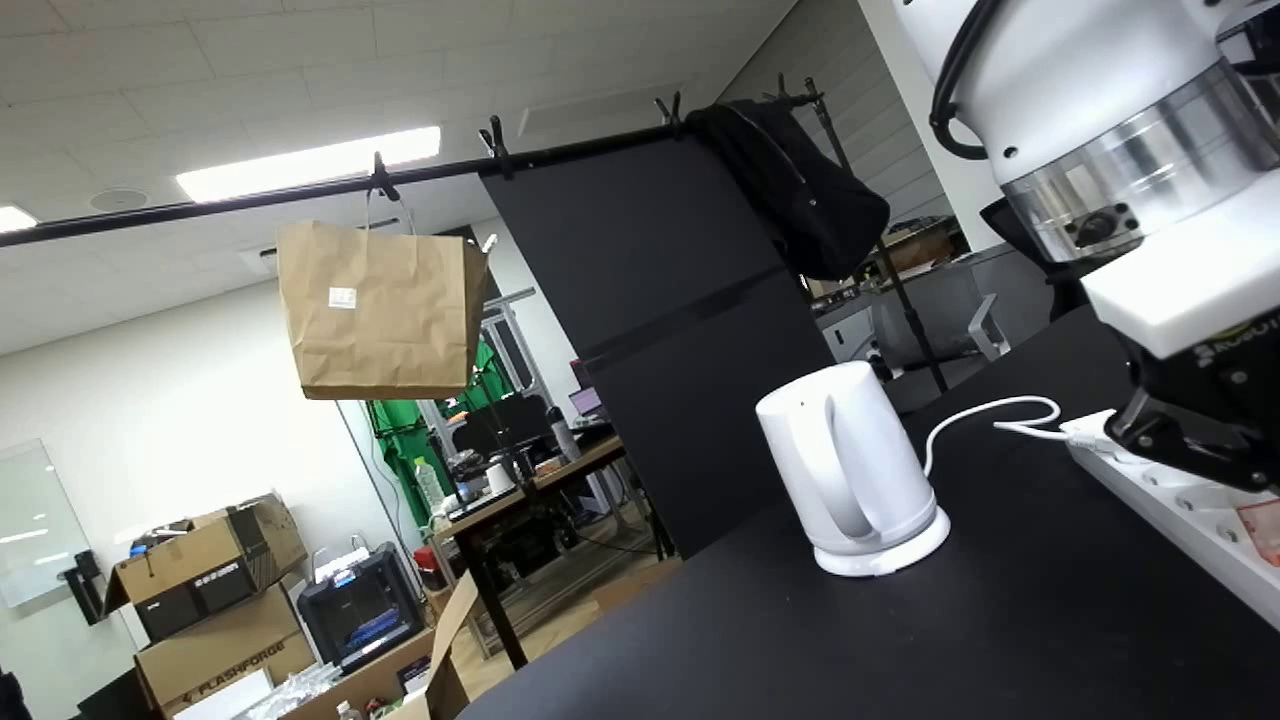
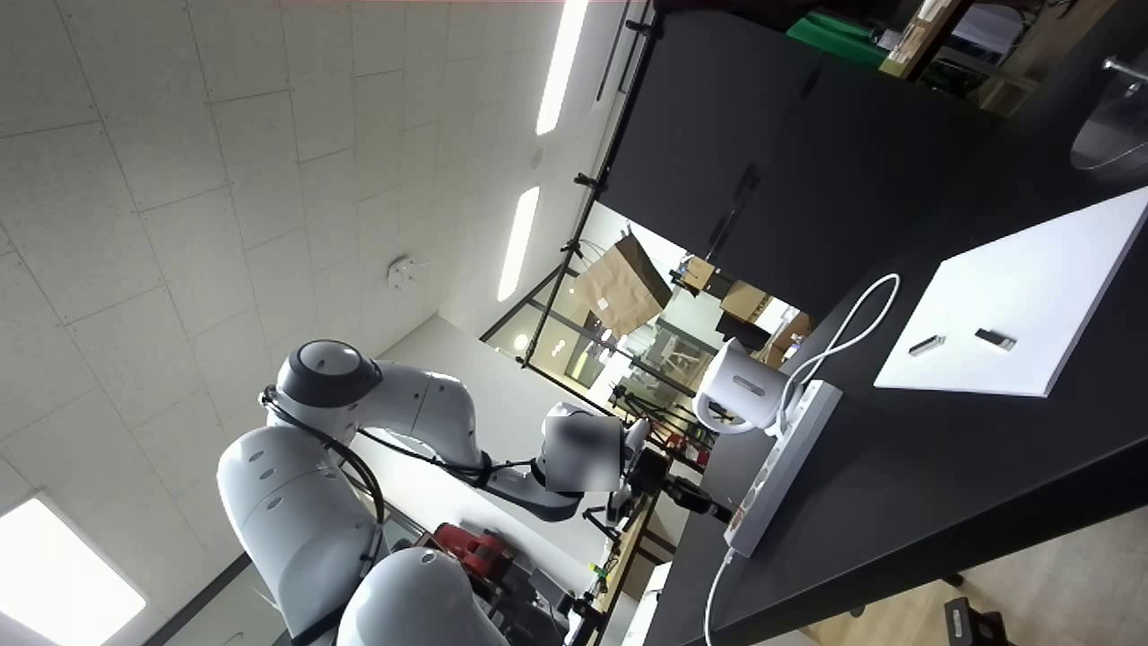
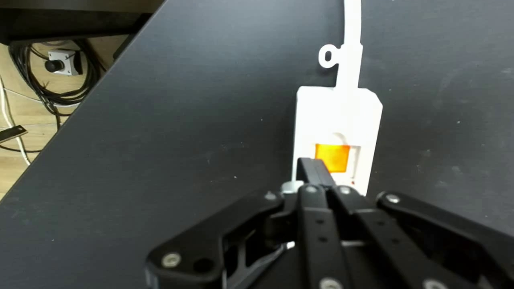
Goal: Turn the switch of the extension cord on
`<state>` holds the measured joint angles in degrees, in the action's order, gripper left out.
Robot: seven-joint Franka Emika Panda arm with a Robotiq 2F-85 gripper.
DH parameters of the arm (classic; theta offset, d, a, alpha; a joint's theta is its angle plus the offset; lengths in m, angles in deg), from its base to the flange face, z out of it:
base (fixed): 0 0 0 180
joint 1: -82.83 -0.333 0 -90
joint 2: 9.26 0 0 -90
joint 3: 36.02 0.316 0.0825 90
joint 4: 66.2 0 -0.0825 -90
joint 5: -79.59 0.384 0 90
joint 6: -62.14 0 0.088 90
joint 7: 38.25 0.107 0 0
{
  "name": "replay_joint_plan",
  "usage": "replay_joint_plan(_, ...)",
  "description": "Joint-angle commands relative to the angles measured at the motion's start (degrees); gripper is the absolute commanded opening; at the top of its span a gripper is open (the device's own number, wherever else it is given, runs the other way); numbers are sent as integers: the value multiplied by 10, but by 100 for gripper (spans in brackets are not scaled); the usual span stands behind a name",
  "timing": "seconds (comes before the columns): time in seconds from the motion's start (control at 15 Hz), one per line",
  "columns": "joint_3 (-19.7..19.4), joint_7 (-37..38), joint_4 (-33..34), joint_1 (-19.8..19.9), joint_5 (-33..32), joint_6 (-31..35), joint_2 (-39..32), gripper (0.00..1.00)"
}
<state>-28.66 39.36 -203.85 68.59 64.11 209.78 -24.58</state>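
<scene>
The extension cord is a long white strip on the black table, in both exterior views [image 1: 1150, 500] [image 2: 789, 471]. Its end with the cable shows in the wrist view [image 3: 337, 112]. Its orange switch [image 3: 336, 154] sits near that end and also shows, paler, at the right edge in an exterior view [image 1: 1265, 530]. I cannot tell if it is lit. My gripper [image 3: 315, 168] is shut with nothing between its fingertips. The fingertips overlap the switch's near left corner in the wrist view; contact is unclear. In an exterior view the fingertips [image 2: 722, 513] are at the strip's switch end.
A white kettle [image 1: 850, 470] stands beside the strip; its white cable [image 2: 852, 332] runs to a plug [image 1: 1090, 430] at the strip's far end. A white board [image 2: 1013, 305] with two small dark pieces lies on the table. The table edge [image 3: 86, 96] is at the left in the wrist view.
</scene>
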Motion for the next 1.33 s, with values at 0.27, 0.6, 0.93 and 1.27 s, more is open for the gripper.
replay_joint_plan(0.27, -27, 10, 51, -43, -3, -33, -47, 0)
replay_joint_plan(0.6, -40, 13, 71, -59, -11, -58, -60, 0)
replay_joint_plan(0.93, -45, 11, 79, -62, -8, -67, -69, 0)
replay_joint_plan(1.27, -39, -3, 69, -51, 9, -37, -76, 0)
